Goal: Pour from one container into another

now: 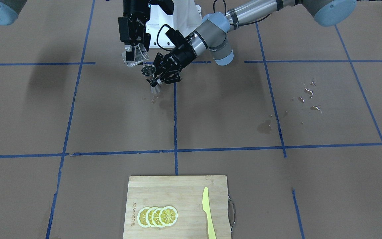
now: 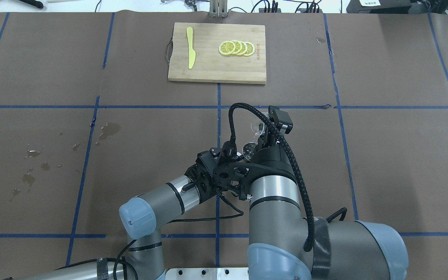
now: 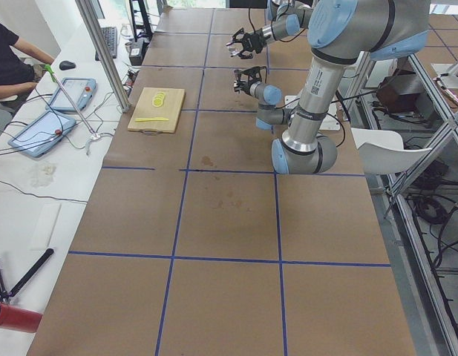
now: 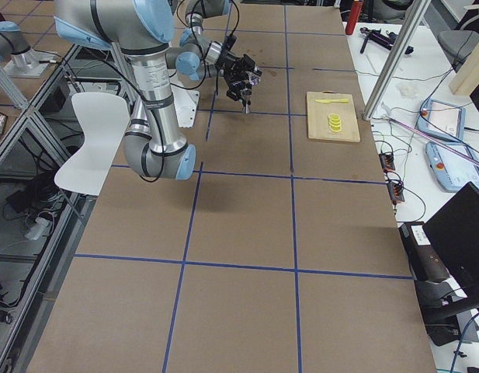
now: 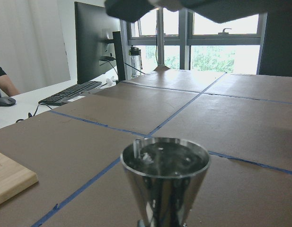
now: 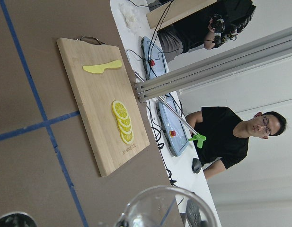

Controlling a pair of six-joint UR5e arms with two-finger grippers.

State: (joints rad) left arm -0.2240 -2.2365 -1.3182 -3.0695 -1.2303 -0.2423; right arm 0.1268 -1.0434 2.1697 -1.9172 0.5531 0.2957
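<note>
Step in hand, by my judgement: the pour itself.

The right claw was clamped on the glass measuring cup and held it in the air, tipped. The left claw was clamped about the waist of the steel jigger and held it mouth-up. The jigger looked just clear of the desk, on the robot's side near the centre tape line. The cup's lip sat just beside and above the jigger's mouth, apart from it. I could not tell whether liquid was running. The left wrist view showed only a gleam inside the jigger.

To do it well, I noted:
- Bring the lip over the middle of the mouth before tipping further.
- Rotate the right wrist slowly.
- Keep the left arm fixed and the jigger level.
- The mouth is narrow, and wet marks on the desk suggested spills come easily.

Counts:
- desk: 1
- arms: 2
- wooden cutting board: 1
- claws: 2
- yellow plastic knife: 1
- lemon slices: 4, overlapping
- measuring cup: 1
- jigger: 1
- wet marks: several, not countable
</note>
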